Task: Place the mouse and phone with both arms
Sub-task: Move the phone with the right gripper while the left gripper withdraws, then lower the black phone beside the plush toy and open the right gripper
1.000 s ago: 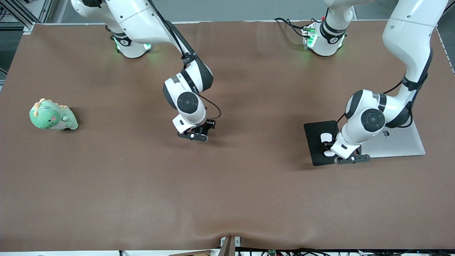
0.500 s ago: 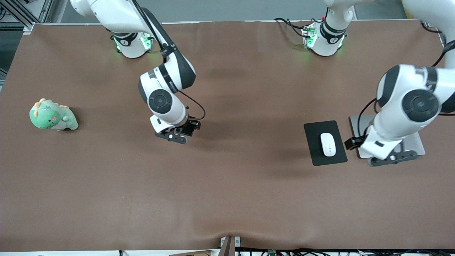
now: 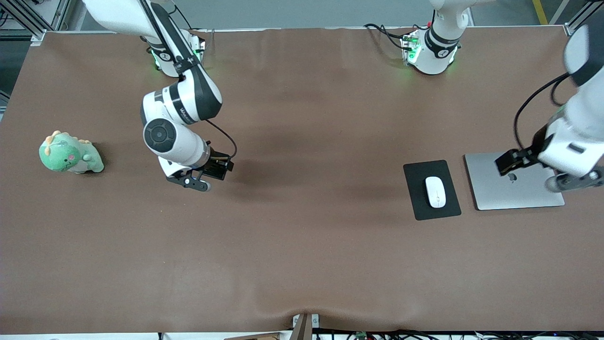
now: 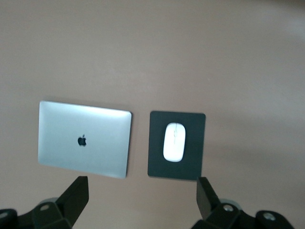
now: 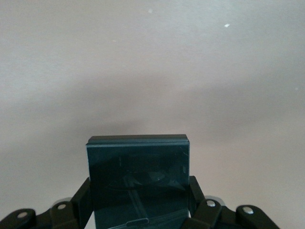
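The white mouse (image 3: pixel 435 191) lies on a black pad (image 3: pixel 421 200) toward the left arm's end of the table; it also shows in the left wrist view (image 4: pixel 174 141), on the pad (image 4: pixel 157 162). My left gripper (image 3: pixel 573 182) is open and empty, up in the air over the silver laptop (image 3: pixel 507 191), with its fingers (image 4: pixel 76 196) wide apart. My right gripper (image 3: pixel 197 182) is shut on the black phone (image 3: pixel 218 168) and holds it a little above the bare brown table. In the right wrist view the phone (image 5: pixel 138 171) sits flat between the fingers (image 5: pixel 194 191).
A closed silver laptop (image 4: pixel 85 145) lies beside the pad, toward the left arm's end. A green dinosaur plush (image 3: pixel 70 153) sits near the right arm's end of the table. The brown table cover (image 3: pixel 302 245) has a straight front edge.
My left gripper has let go of the mouse on the pad, risen and moved over the laptop. My right gripper has carried the phone toward the right arm's end.
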`<state>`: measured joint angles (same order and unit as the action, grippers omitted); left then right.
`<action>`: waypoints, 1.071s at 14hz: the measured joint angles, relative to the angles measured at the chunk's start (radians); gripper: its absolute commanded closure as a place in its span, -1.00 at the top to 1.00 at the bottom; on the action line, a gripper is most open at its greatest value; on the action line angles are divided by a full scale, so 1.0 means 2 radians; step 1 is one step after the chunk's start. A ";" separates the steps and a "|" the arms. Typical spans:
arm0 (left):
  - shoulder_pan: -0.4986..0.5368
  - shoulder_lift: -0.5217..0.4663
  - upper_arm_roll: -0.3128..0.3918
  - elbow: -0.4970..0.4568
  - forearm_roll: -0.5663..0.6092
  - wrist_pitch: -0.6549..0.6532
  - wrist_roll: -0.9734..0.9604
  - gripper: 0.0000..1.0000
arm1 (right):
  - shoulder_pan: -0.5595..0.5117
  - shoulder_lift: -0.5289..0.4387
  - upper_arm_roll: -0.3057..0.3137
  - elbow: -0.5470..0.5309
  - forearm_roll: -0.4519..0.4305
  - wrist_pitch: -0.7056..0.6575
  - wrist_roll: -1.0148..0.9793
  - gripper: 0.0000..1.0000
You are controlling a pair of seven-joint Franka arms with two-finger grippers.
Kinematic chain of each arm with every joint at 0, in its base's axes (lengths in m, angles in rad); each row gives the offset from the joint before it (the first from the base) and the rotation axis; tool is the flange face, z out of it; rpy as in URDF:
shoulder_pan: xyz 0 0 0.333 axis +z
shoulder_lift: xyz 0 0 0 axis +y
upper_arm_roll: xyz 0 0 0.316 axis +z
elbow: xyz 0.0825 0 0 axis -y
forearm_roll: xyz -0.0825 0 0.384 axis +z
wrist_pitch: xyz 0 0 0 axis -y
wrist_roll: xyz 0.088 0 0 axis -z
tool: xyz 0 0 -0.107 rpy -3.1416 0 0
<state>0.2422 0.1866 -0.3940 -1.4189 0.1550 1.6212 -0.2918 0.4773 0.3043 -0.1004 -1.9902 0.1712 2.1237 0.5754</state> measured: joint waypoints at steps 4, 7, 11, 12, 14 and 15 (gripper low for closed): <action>0.019 -0.032 0.005 0.009 -0.020 -0.021 0.053 1.00 | -0.046 -0.023 -0.001 -0.047 0.000 0.017 -0.069 -1.00; -0.026 -0.048 0.058 0.009 -0.020 -0.051 0.101 1.00 | -0.071 -0.042 -0.001 -0.097 0.000 0.067 -0.107 -1.00; -0.112 -0.070 0.153 -0.002 -0.021 -0.078 0.117 1.00 | -0.101 -0.049 -0.001 -0.124 -0.001 0.080 -0.148 -1.00; -0.135 -0.079 0.177 -0.010 -0.023 -0.079 0.117 1.00 | -0.111 -0.050 -0.001 -0.129 -0.001 0.084 -0.163 -1.00; -0.153 -0.094 0.199 -0.024 -0.034 -0.080 0.117 1.00 | -0.130 -0.050 -0.001 -0.143 -0.001 0.104 -0.192 -1.00; -0.153 -0.099 0.201 -0.029 -0.038 -0.081 0.117 1.00 | -0.138 -0.050 -0.001 -0.152 -0.001 0.117 -0.207 -1.00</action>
<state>-0.0646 -0.0110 0.0070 -1.4761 0.0794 1.4602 -0.0582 0.2004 0.2046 -0.1033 -2.2952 0.1689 2.3569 0.1617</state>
